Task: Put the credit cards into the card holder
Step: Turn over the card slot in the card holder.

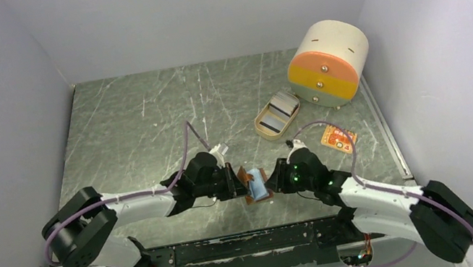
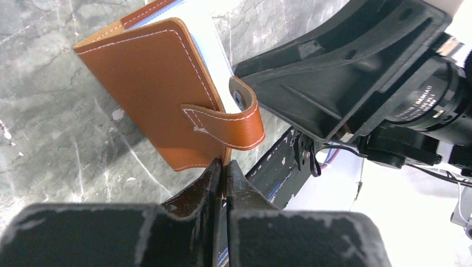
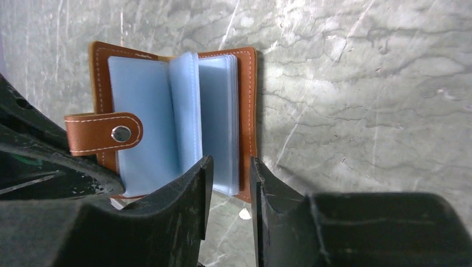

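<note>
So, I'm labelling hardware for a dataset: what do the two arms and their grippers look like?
Both the left arm and right arm have white links between bulky black joint housings. A thin purple cable loops along each. The left gripper and right gripper have black, wedge-shaped plastic fingers, scuffed pale at the edges. Small green lights glow on the right wrist.

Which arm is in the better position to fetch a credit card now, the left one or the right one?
Right, probably. The credit cards lie in the tan dish on the right arm's side, nearer the right gripper. The left gripper is shut on the card holder and can steady it.
</note>
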`<state>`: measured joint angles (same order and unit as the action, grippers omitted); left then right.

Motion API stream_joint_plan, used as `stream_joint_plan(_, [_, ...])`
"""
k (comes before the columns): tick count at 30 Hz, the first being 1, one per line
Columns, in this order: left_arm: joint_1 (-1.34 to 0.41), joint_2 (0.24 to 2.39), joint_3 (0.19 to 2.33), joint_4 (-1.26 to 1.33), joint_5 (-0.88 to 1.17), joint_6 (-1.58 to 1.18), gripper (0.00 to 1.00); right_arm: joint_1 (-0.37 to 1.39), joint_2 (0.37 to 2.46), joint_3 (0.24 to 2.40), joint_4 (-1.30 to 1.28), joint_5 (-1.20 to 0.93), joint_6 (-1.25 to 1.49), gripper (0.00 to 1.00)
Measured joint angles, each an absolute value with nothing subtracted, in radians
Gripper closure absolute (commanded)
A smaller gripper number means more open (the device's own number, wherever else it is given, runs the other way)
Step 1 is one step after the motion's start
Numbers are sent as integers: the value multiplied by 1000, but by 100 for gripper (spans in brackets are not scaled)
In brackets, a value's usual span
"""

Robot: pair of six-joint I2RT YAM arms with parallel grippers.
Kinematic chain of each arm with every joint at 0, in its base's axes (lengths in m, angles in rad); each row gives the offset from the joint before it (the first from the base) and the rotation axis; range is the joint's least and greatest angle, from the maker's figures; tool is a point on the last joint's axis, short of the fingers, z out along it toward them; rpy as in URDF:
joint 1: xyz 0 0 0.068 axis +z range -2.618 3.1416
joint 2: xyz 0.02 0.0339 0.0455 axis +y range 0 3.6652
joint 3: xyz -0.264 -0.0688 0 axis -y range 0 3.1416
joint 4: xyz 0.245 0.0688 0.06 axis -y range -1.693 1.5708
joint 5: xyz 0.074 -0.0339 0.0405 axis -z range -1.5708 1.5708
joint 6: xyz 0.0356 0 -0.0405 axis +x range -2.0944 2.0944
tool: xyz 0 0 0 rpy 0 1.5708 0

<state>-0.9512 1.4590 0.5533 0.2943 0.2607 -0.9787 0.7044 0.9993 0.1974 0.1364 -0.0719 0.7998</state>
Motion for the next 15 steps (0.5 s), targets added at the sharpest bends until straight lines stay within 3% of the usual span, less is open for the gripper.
stream_joint_plan(8, [-951, 1385, 538, 207, 210, -981, 91, 704, 849, 261, 9, -39, 781, 60])
stream_joint_plan(15, [-950, 1296, 485, 126, 149, -999, 80, 706, 976, 333, 20, -72, 731, 65])
